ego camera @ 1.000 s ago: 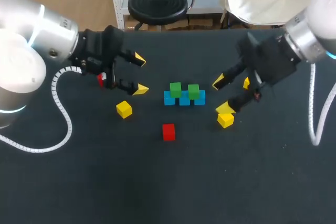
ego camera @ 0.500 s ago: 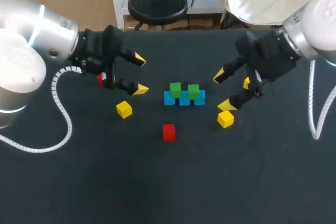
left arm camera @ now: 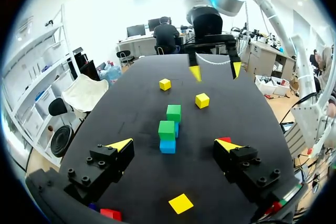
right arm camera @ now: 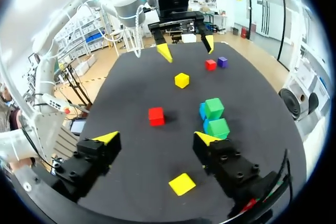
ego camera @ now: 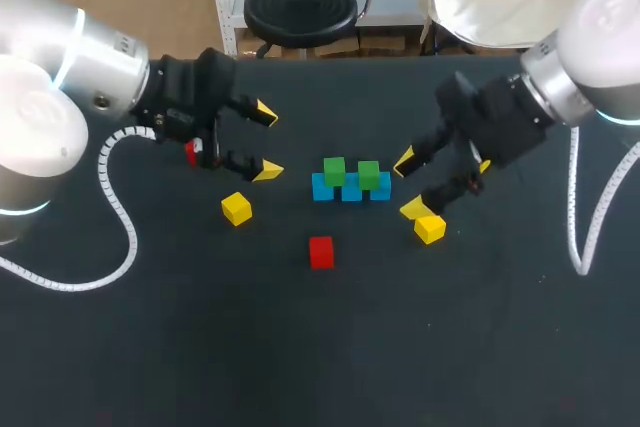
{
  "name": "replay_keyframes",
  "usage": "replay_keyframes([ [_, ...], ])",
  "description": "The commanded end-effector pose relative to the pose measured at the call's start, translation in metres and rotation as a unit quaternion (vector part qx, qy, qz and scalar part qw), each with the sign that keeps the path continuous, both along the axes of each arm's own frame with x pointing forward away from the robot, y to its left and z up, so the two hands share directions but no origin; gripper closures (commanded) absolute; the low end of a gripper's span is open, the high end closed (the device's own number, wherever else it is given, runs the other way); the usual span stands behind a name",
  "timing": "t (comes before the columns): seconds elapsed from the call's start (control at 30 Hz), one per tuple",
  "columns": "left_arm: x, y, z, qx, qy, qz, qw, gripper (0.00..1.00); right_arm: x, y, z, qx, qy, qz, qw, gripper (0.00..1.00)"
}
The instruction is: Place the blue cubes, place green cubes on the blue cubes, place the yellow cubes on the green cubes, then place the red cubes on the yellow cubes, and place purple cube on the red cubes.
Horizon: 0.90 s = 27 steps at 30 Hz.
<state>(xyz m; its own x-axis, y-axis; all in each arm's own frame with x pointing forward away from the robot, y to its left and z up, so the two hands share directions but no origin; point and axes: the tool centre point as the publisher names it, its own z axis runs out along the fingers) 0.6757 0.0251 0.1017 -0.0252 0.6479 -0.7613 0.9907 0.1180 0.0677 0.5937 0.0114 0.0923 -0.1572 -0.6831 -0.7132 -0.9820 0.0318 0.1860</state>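
My left gripper (ego camera: 266, 141) hangs wide open and empty at the upper left. A red cube (ego camera: 190, 152) is half hidden behind it, with a purple cube (right arm camera: 222, 62) just beside that. My right gripper (ego camera: 409, 185), spread wide and holding nothing, sits right of centre, its lower tip well above a yellow cube (ego camera: 430, 229). At centre, smooth blue cubes (ego camera: 350, 190) form a row on the matte black table (ego camera: 300, 347), with two green cubes (ego camera: 334, 169) on top. Another yellow cube (ego camera: 237, 208) and another red cube (ego camera: 321, 251) lie apart, left of and below the row.

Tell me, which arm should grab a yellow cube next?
Probably the right. Its open fingers are well above a yellow cube near the green cubes. The left arm's fingers are open too, but farther from the other yellow cube.
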Motion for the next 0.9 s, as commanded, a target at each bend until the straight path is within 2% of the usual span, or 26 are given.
replay_keyframes([
  [0.03,-0.001,0.001,-0.001,-0.003,-0.002,0.000,1.000,0.00,-0.033,-0.001,0.012,-0.022,-0.022,-0.031,0.999,1.00],
  [0.13,-0.001,0.001,-0.001,-0.003,-0.002,0.000,1.000,0.00,-0.042,0.004,0.012,-0.026,-0.022,-0.035,0.999,1.00],
  [0.27,-0.001,0.001,-0.001,-0.003,-0.002,0.000,1.000,0.00,-0.043,0.007,0.005,-0.022,-0.020,-0.037,0.999,1.00],
  [0.53,-0.001,0.001,-0.001,-0.003,-0.002,0.000,1.000,0.00,-0.031,0.007,-0.010,-0.014,-0.019,-0.041,0.999,1.00],
  [0.9,-0.001,0.001,-0.001,-0.003,-0.002,0.000,1.000,0.00,-0.019,0.015,-0.019,-0.021,-0.013,-0.031,0.999,1.00],
])
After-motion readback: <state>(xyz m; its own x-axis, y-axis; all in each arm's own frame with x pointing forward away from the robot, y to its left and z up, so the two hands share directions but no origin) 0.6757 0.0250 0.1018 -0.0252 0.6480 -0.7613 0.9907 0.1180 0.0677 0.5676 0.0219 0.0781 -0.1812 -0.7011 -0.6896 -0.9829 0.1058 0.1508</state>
